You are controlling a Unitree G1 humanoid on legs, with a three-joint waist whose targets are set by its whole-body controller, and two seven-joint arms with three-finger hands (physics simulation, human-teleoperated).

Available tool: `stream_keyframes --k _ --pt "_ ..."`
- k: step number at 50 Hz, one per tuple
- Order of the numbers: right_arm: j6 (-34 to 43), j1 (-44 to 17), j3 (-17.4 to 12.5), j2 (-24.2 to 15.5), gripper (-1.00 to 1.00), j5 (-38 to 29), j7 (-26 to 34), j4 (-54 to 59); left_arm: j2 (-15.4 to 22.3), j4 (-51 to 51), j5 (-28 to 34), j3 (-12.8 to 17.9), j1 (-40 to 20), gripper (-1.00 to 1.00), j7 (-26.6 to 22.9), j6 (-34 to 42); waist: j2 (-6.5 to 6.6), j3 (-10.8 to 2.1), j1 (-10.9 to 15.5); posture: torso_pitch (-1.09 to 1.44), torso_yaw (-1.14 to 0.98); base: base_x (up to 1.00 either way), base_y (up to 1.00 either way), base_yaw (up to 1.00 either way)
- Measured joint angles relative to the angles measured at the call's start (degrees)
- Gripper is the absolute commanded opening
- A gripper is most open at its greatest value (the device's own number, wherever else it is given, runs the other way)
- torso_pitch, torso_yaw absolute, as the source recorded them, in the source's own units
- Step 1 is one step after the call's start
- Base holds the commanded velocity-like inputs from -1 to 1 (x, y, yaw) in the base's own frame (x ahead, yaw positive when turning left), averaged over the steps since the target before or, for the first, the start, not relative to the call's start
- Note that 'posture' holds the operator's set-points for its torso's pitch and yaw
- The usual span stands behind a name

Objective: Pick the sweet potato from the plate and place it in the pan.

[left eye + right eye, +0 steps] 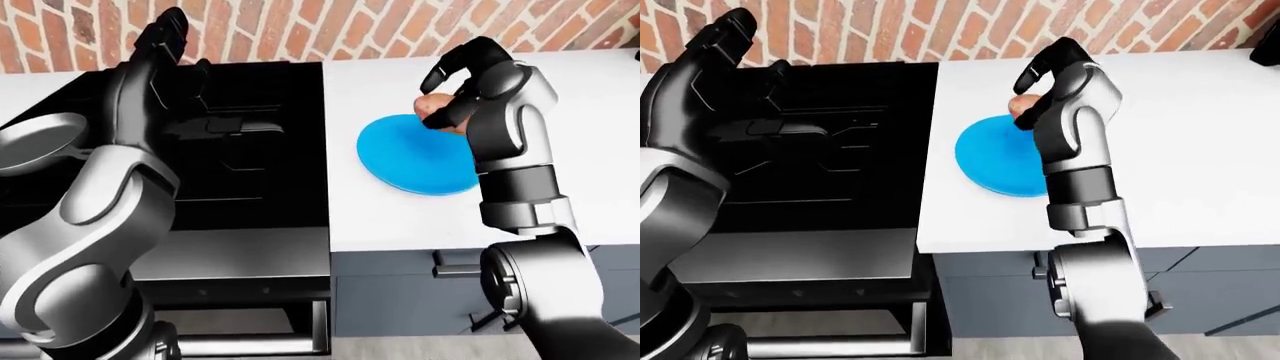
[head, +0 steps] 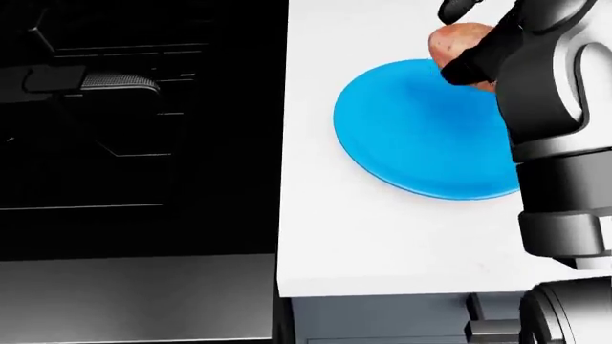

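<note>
The sweet potato (image 2: 459,39) is held up above the top right edge of the blue plate (image 2: 411,136) on the white counter. My right hand (image 1: 440,101) is over it, thumb against its near side and the other fingers closed round it. The grey pan (image 1: 35,142) sits on the black stove at the left edge of the left-eye view, partly hidden by my left arm. My left hand (image 1: 170,41) is open and empty, raised high over the stove near the brick wall.
The black stove (image 1: 260,165) fills the middle left, level with the white counter (image 1: 590,135) on its right. A brick wall (image 1: 330,26) runs along the top. Grey cabinet fronts (image 1: 400,300) and the oven front lie below the counter edge.
</note>
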Motion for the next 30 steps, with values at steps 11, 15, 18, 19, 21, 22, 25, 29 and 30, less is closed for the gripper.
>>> stream_keyframes --k 11,15,18,19,21,22,25,29,30 --pt "5.09 -9.71 -0.98 0.37 -1.00 -1.60 5.60 1.94 0.12 -0.05 -0.46 0.20 0.00 1.00 0.19 0.04 0.28 0.32 -0.26 0.00 0.00 0.00 0.00 0.00" --pt "8.33 -11.26 -1.58 0.63 -1.00 0.35 6.63 0.43 0.17 -0.50 -0.88 0.17 0.14 1.00 0.48 0.11 0.24 0.38 -0.18 0.00 0.00 0.00 0.00 0.00" --pt "11.15 -11.33 -2.93 0.99 -1.00 3.26 6.39 -1.52 0.21 -0.66 -1.14 0.21 0.18 1.00 0.79 0.31 0.18 0.42 -0.13 0.00 0.00 0.00 0.00 0.00" --pt "12.25 -11.29 -3.04 0.96 -1.00 4.37 6.35 -2.19 0.24 -0.76 -1.24 0.25 0.19 1.00 0.93 0.40 0.18 0.47 -0.12 0.00 0.00 0.00 0.00 0.00" --pt "14.38 -11.51 -1.89 0.18 -1.00 5.92 6.92 -3.04 0.26 -0.93 -1.39 0.21 0.15 1.00 1.15 0.49 0.21 0.59 -0.07 0.00 0.00 0.00 0.00 0.00" --pt "15.29 -11.69 -1.26 -0.20 -1.00 6.32 7.41 -3.34 0.26 -0.96 -1.43 0.16 0.13 1.00 1.24 0.51 0.22 0.63 -0.07 0.00 0.00 0.00 0.00 0.00" --pt "17.46 -12.66 0.29 -1.08 -1.00 6.40 9.43 -3.58 0.35 -0.75 -1.65 0.14 -0.03 1.00 1.32 0.63 0.28 0.76 -0.13 0.00 0.00 0.00 0.00 0.00" --pt "19.53 -13.46 0.28 -1.23 -1.00 5.89 11.95 -5.26 0.45 -1.42 -2.65 0.91 0.03 1.00 2.32 1.23 0.41 0.80 -0.25 0.00 0.00 0.00 0.00 0.00" --pt "20.24 -13.66 0.19 -1.26 -1.00 5.74 12.44 -5.94 0.60 -1.87 -3.06 1.13 0.32 1.00 2.62 1.35 0.47 0.83 -0.26 0.00 0.00 0.00 0.00 0.00"
